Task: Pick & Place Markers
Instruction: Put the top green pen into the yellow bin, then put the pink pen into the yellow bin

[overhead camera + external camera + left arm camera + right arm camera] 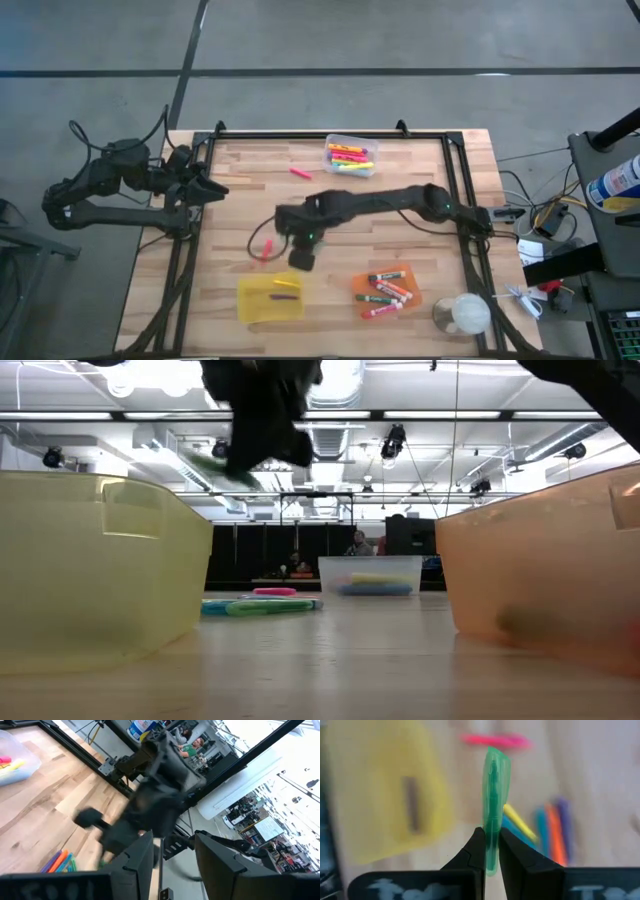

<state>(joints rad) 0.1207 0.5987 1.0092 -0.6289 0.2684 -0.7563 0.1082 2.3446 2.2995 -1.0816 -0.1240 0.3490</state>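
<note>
Wood-plank tabletop (431,163) inside a dark frame, concrete floor around it, open workshop hall behind. Far left: left gripper (215,188) parked at the table's left edge, fingers (220,865) spread apart, holding nothing, waiting. Next over, a small cluster of loose markers (263,247) on the bare wood left of centre, pink showing on top from above; low view shows them as a pink, blue and green group lying flat. One pink marker (300,172) lies alone farther back. Front left: yellow bin (270,298) with one yellow and one dark marker inside. Centre: right gripper (303,258), arm stretched across from the right side, jaws closed on a green marker (493,815); wrist view shows the marker pinched near one end, long axis running straight out ahead of the fingers. Gripper hangs above the table, between the loose cluster and the yellow bin, nearer the bin's back edge. Judgement: carry step, green marker in transit; which bin it belongs in cannot be told, the yellow bin being nearest, just in front of the gripper. Back centre-right: clear bin (351,157) with yellow and pink highlighters. Front right: orange bin (388,290) with white-barrelled markers. Right arm is the only one within reach of any bin.
</note>
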